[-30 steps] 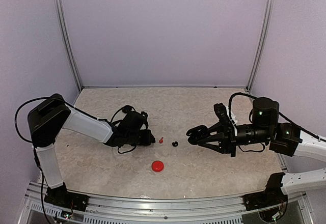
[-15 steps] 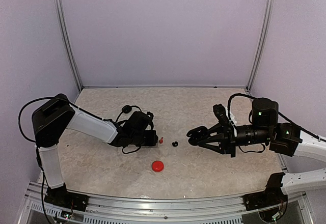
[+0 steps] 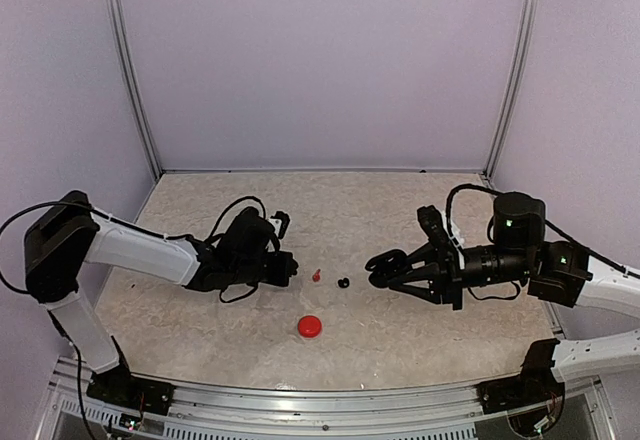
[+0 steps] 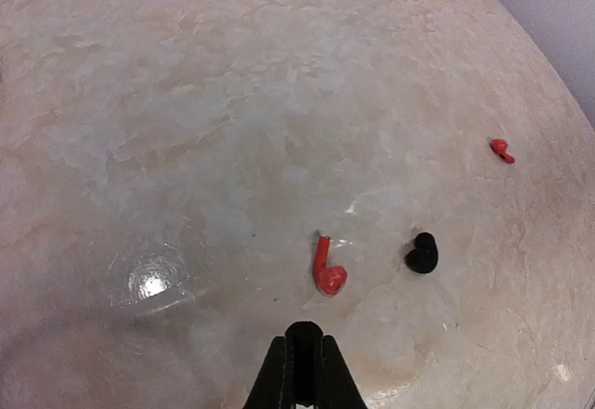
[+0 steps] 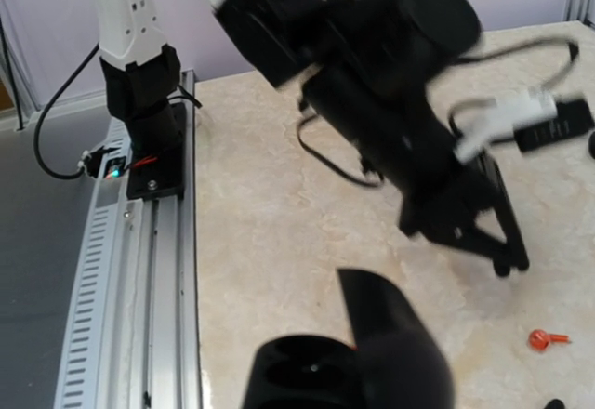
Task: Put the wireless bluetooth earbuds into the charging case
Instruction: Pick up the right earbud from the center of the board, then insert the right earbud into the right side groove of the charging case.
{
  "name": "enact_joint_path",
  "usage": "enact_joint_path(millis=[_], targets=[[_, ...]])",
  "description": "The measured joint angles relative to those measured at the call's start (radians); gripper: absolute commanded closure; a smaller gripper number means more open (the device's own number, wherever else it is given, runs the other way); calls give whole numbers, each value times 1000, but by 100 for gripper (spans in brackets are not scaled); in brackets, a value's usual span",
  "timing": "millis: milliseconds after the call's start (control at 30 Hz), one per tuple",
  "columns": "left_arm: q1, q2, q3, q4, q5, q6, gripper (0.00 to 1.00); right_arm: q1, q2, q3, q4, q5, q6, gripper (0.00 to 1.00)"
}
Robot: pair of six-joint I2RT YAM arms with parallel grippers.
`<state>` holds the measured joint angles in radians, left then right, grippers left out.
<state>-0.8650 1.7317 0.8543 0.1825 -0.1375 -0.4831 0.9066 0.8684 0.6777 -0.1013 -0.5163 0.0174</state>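
1. Left gripper [image 4: 304, 339]: closed on a black earbud, held between the tips.
2. Red earbud [image 4: 327, 270] lies on the table [image 3: 200, 210] just beyond those tips, not touching them. Black earbud [image 4: 421, 254] lies just right of it. A second red earbud [image 4: 502, 151] lies farther right, well apart.
3. Right gripper [image 3: 393, 265] grasps the black charging case [image 5: 307, 372], lid open, held right of the earbuds.
4. Red case [image 3: 310, 326] sits closed on the near side.
5. Likely step: bringing the held black earbud to the charging case to insert it.
6. To do it well: keep the jaws closed, line the bud up with its slot, lower it in, then open slowly.
7. Risk: the bud is tiny and the top looks slick, so an off-centre pinch may flick it away.
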Motion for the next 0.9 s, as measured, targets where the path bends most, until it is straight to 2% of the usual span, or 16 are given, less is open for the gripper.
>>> enact_joint_path(millis=[167,300,433,700,900], targets=[[-63,-239,-95,60,34,141,100,0,13,0,2,-24,-24,100],[-180,-457,-117,104,76,279,100,0,33,8,5,-60,-45,100],[-278,-594,-117,147,113,402,100,0,42,13,26,-99,-68,100],[-444,-618,-105,167,169,560,100,10,82,35,40,-154,-113,100],[-485,-544,-20,159,175,621,100,38,116,50,40,-175,-135,100]])
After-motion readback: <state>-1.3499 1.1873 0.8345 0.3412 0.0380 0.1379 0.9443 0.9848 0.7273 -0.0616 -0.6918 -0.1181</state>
